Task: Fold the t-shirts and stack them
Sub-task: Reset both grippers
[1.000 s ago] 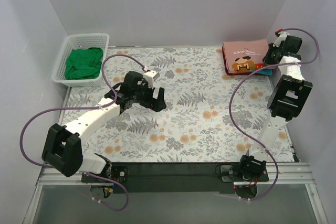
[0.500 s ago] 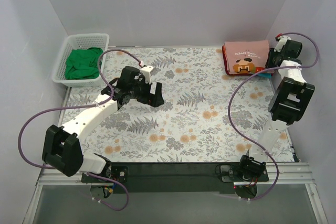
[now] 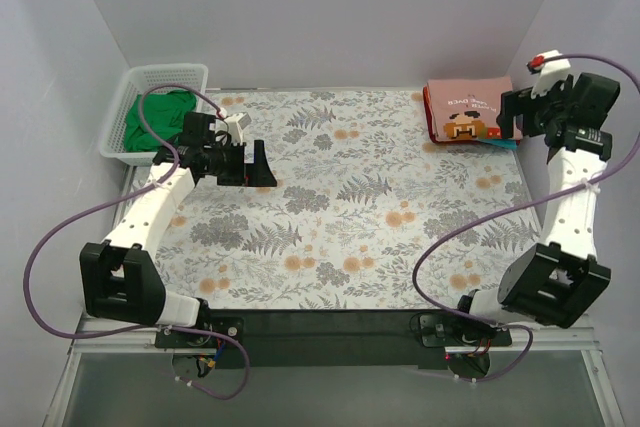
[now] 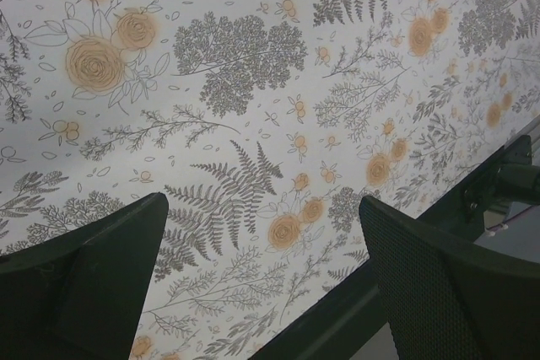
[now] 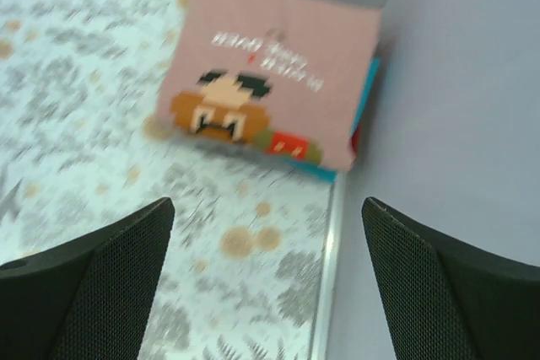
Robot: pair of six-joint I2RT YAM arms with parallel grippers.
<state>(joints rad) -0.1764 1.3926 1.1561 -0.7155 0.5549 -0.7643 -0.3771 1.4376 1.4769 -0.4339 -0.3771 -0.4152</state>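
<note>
Swung the left gripper [image 3: 255,160] left and far toward the white mesh basket [image 3: 165,71] within the last second, and pulled the right gripper [image 3: 508,113] up off the folded pile at the far right corner. Showed both pairs of jaws spread fully, holding nothing. Left the dusty-pink tee [image 3: 462,112] lying print-up on top of that pile, with a teal edge [image 5: 324,173] peeking out beneath, hard by the right wall. Left the green tee [image 3: 160,122] crumpled in the basket at the far left. Judged one risk at the basket: might have snagged mesh along with cloth and dragged the light basket, or caught the purple cable [image 3: 142,112] looped over its rim. Judged a second at the pile: looked unevenly squared, so might have slid under a brush from the withdrawing arm. Set on a flat floral table cloth [image 3: 350,217] of grey ferns and orange blooms, boxed by plain pale walls [image 3: 320,17] on three sides, with a black rail [image 3: 320,325] along the near edge.
</note>
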